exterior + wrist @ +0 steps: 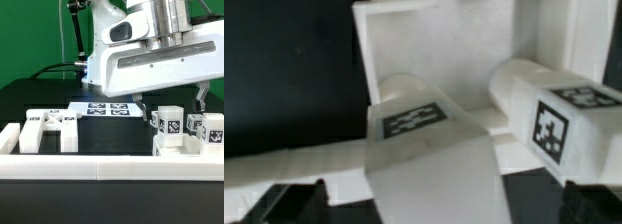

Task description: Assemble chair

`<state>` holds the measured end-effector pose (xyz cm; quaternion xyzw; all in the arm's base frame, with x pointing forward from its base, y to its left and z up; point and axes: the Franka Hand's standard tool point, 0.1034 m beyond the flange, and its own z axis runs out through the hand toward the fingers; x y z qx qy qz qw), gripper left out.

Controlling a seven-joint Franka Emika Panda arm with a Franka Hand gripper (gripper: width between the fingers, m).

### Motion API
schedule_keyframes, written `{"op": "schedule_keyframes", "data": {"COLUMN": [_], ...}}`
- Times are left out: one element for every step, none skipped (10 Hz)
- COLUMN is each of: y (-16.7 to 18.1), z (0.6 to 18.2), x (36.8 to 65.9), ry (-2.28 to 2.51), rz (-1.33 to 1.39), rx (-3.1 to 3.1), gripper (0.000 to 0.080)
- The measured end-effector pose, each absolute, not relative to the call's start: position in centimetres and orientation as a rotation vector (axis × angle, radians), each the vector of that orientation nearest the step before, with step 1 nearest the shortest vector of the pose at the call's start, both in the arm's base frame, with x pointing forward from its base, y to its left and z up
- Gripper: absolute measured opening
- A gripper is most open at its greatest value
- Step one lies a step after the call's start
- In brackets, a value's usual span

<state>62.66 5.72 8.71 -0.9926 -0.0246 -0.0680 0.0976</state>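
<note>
The chair pieces cluster at four o'clock on the tabletop, right under the gripper, whose jaws look spread and hold nothing. If it drops off-centre, it could clip a leg and topple it.

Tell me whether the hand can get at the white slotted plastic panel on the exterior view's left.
Probably yes: the white slotted plastic panel lies uncovered in the open; the hand hangs over the tagged white blocks.
</note>
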Motion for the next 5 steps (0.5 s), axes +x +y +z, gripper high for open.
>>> {"op": "schedule_keyframes", "data": {"y": [5.56,5.49,5.53,5.53,5.53], "z": [8.54,8.37,8.38,8.37,8.36], "x": [62.61,62.55,62.55,62.54,62.54], "ry": [-0.196,-0.245,-0.245,-0.244,-0.237], "rz": [-0.211,-0.212,-0.212,-0.212,-0.211], "rx": [-2.938,-2.936,-2.936,-2.936,-2.935], "gripper": [0.0649,0.0649,0.0619,0.0619,0.0433]}}
